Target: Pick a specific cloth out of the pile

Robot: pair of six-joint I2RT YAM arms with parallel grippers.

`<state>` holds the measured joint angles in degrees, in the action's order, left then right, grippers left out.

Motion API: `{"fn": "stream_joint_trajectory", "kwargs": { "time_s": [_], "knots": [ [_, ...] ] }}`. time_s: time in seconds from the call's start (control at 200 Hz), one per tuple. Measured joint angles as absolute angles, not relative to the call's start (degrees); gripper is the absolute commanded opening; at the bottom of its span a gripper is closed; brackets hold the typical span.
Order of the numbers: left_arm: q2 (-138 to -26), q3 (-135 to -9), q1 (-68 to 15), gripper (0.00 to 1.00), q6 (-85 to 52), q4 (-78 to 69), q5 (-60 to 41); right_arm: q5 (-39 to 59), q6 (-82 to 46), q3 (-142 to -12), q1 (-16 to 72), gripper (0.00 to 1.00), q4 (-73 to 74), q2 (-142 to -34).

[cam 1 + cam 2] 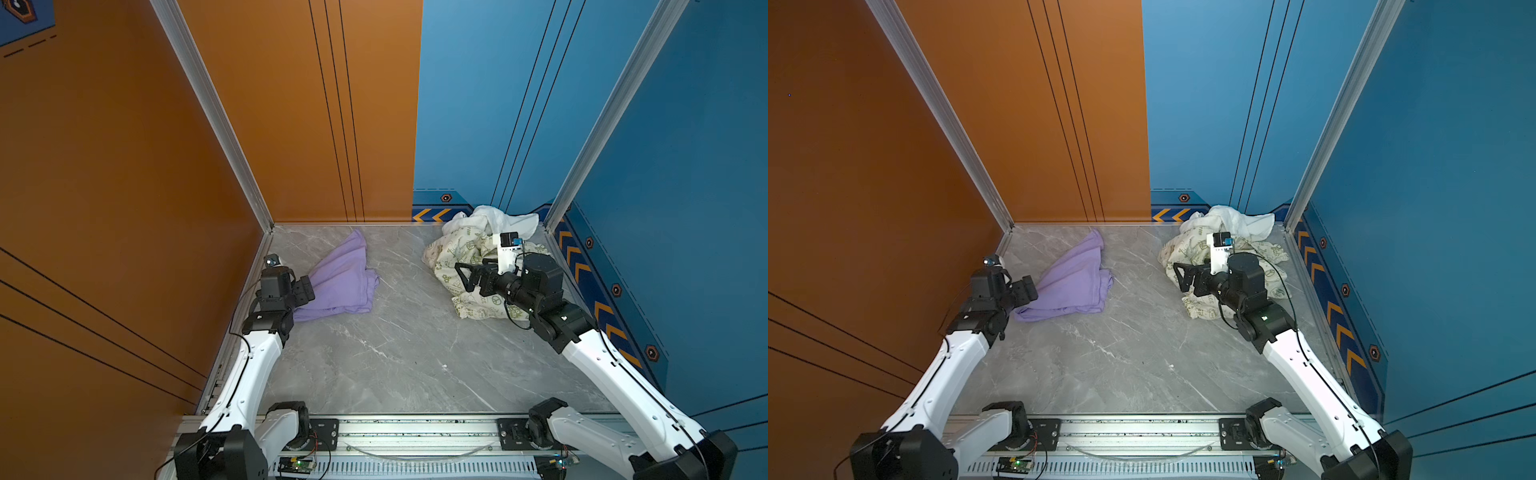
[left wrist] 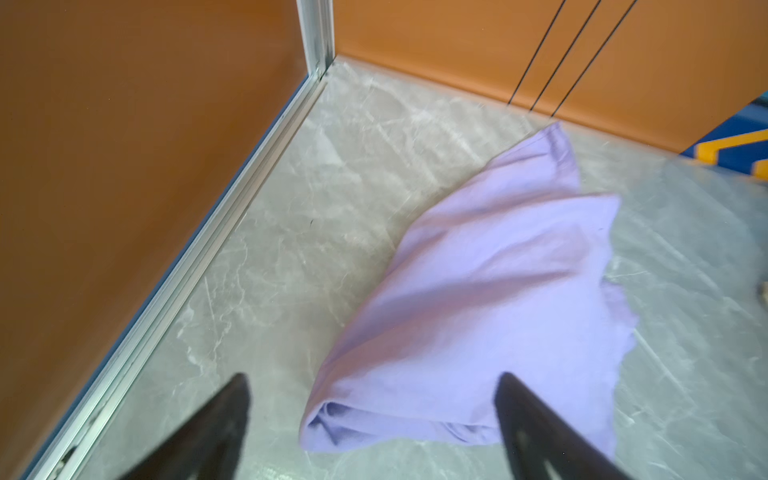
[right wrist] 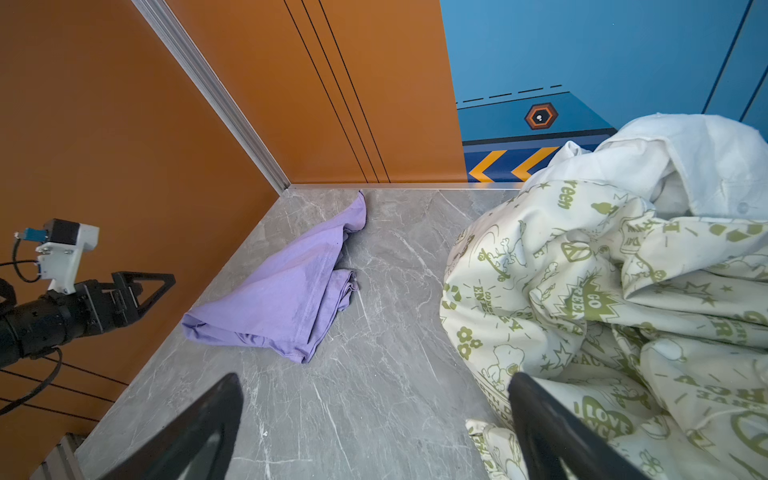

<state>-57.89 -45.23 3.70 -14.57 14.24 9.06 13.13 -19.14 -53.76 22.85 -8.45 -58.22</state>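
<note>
Where top views hide them, pincer (image 2: 372, 432) jaws gape.

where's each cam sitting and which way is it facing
Top views: high above the arm bases, looking down the table at both arms.
Left wrist: over the left gripper, facing the lavender cloth; open fingers show.
Right wrist: over the right gripper, beside the pile.
Shared: every view shows the lavender cloth.

Both arms (image 1: 249, 374) have white shells and black joints. Black cables run along them. Grippers (image 3: 137, 291) are black, triangular-fingered.
</note>
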Motion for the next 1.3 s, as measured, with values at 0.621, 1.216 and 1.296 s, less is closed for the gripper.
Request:
{"fn": "stream_joint_trajectory", "kwargs": {
  "time_s": [0.621,1.216,1.296],
  "knots": [
    [-81.0,-46.8,6.6,0.98,-29.5,1.6,-11.5,13.4,-19.1,-52.5,22.4,1.0,-8.5,-58.2],
    [-87.7,-41.1,10.5,0.98,-33.1,0.5,-11.2,13.5,-19.4,-52.2,22.2,1.0,-8.5,-59.0],
    [-87.0,-41.1,10.5,0.98,-33.1,1.1,-10.7,13.5,-19.4,-52.2,22.2,1.0,-8.5,-59.0]
  ]
}}
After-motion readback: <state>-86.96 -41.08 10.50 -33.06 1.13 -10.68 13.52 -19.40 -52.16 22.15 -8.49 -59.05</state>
